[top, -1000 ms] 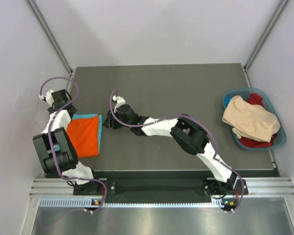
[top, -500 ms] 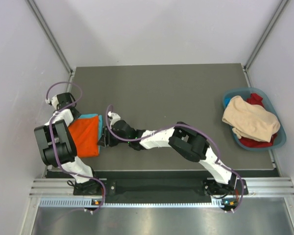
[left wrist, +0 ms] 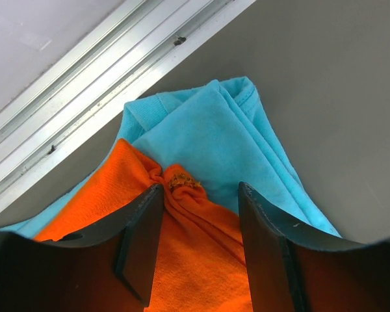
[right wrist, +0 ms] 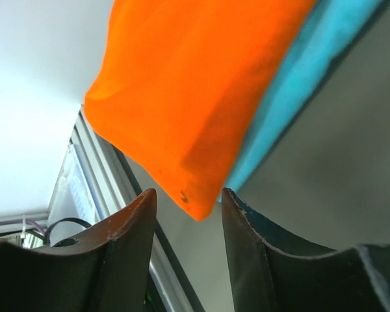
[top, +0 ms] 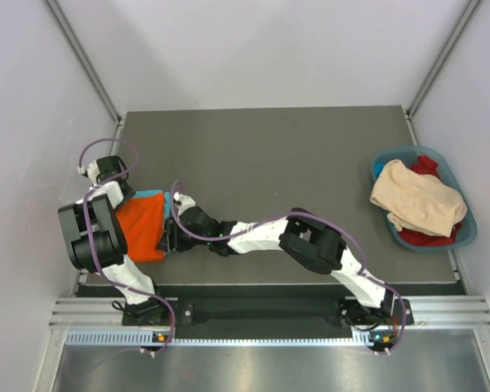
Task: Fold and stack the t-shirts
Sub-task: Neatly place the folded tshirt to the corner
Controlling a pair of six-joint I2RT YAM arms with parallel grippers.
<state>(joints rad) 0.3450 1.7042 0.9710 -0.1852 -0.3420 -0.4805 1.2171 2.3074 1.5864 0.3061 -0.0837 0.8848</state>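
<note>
Right jaws moved to orange t-shirt (top: 140, 226) edge, spread, left jaws spread, turquoise t-shirt (left wrist: 208, 140) mostly covered

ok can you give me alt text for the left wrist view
An orange t-shirt lies on top of a turquoise t-shirt on a grey table, its far edge bunched into a small pucker. The left gripper is open, one dark finger on either side of that pucker, and a metal rail crosses the upper left.

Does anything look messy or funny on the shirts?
Yes. The orange shirt has a small bunched-up knot at its edge, between the left hand's fingers, and it doesn't line up with the blue shirt under it.
</note>
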